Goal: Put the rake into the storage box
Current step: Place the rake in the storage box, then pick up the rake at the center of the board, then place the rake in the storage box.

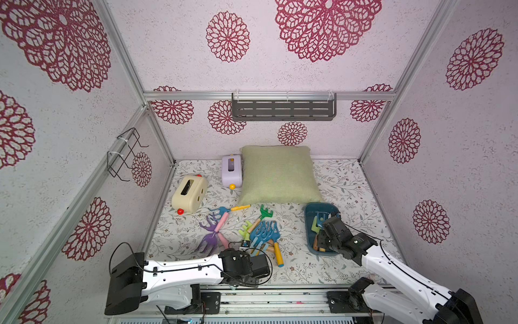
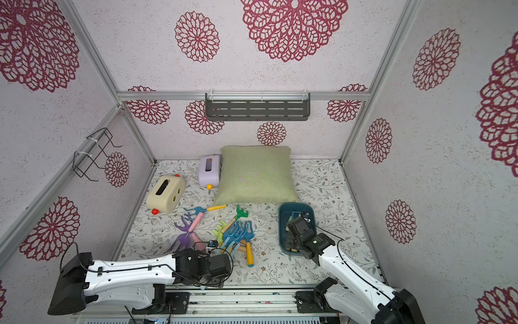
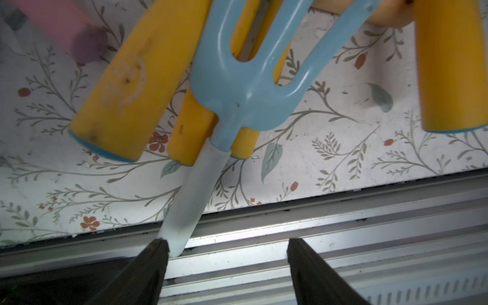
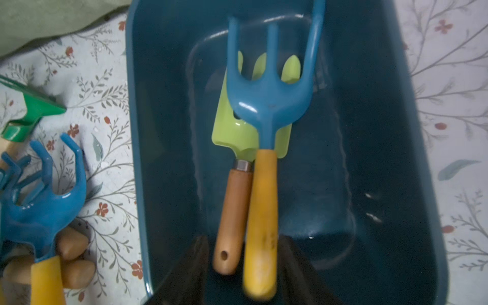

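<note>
The storage box (image 4: 137,163), a dark teal tub, stands at the right of the table in both top views (image 1: 308,224) (image 2: 281,224). Inside it a blue rake (image 4: 266,105) with a yellow handle lies over a lime-green trowel (image 4: 229,132) with a brown handle. My right gripper (image 4: 245,239) hangs over the box's near end, open, with both handle ends between its fingers and gaps on either side. My left gripper (image 3: 227,241) is open near the table's front edge. The white handle of a light blue rake (image 3: 245,87) touches one fingertip (image 3: 158,250).
A pile of toy rakes lies mid-table: blue (image 1: 263,232), purple (image 1: 210,238), green (image 1: 265,213) and lime (image 1: 245,228). A green cushion (image 1: 277,176) sits at the back. A cream box (image 1: 189,193) and a lilac box (image 1: 231,171) stand at the back left.
</note>
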`<state>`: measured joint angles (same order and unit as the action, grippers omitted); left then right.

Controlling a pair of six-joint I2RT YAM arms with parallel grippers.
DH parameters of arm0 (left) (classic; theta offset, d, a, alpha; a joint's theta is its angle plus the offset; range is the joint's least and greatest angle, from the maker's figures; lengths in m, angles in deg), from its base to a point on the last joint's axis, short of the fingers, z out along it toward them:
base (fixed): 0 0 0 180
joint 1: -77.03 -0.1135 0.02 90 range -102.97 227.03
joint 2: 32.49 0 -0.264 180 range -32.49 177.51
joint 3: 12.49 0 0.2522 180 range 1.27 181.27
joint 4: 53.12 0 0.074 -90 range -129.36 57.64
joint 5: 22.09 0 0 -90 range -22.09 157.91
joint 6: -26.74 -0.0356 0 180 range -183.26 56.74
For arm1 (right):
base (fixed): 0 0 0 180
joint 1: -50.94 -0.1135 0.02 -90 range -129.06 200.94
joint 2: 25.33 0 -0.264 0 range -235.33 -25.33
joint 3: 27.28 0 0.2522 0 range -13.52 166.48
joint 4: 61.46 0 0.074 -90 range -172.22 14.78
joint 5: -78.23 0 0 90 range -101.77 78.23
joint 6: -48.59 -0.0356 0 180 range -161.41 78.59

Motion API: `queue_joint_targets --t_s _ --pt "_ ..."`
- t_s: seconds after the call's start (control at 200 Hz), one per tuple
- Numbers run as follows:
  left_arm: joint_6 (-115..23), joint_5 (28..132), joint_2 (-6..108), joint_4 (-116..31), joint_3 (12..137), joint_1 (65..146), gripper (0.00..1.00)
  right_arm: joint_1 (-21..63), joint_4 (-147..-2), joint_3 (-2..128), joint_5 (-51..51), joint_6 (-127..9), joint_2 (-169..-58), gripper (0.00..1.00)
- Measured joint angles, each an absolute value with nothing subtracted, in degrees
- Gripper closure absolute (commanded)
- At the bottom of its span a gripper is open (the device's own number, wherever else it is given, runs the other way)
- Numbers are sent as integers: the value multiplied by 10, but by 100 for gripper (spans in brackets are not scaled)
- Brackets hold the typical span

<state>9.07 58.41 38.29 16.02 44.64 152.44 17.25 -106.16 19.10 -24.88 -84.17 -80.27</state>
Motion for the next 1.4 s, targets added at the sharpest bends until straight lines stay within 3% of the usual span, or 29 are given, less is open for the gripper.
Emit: queue_joint_targets --t_s 0.135,0.595,0.821,0.911,0.971,1.401 --pt "92 598 382 133 405 1509 29 174 -1059 196 -248 -833 -799 29" --pt "22 618 498 107 433 1470 45 175 -1051 216 -221 -812 -732 29" --pt "-11 614 555 115 471 1468 75 176 -1050 216 -210 -808 -729 28" --pt "-20 609 565 130 493 1469 84 176 -1051 216 -210 -802 -722 11" --pt "-24 605 565 150 516 1473 85 177 -1052 216 -211 -805 -715 1" --pt "-98 601 551 181 742 1456 87 179 -1118 248 -334 -841 -659 1"
